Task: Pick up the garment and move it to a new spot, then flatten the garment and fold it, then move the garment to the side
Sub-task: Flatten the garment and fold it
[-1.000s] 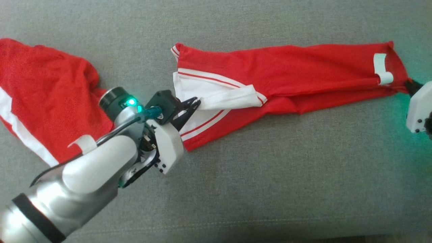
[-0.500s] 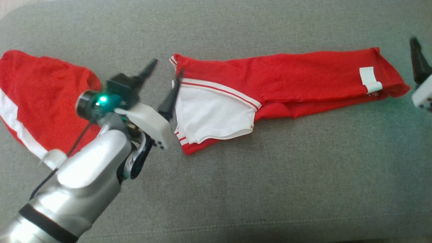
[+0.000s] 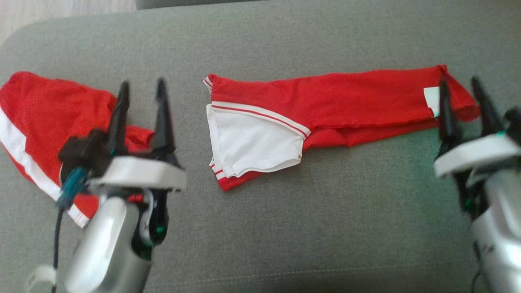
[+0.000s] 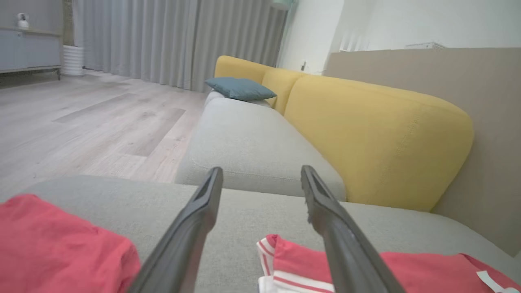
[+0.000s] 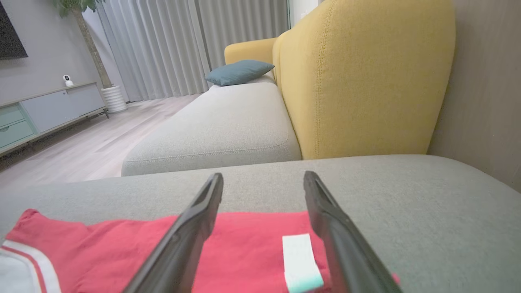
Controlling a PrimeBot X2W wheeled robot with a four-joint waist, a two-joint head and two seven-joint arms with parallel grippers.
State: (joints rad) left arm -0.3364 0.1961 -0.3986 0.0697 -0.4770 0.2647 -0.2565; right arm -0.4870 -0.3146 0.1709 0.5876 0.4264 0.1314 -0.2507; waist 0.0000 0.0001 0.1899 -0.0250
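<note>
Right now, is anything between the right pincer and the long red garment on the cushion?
Nothing visible does. The right pincer stands open at the tagged end of the long red garment, with the white tag between its fingers in the right wrist view. The second red garment lies off by the left pincer.

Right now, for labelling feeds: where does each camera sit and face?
Head view: on the head, facing down at the red garment on the cushion; left tool, right tool show.
Left wrist view: on that wrist, along its fingers toward the yellow backrest.
Right wrist view: on that wrist, along its fingers over the white tag.
Wrist views share the blue pillow.
</note>
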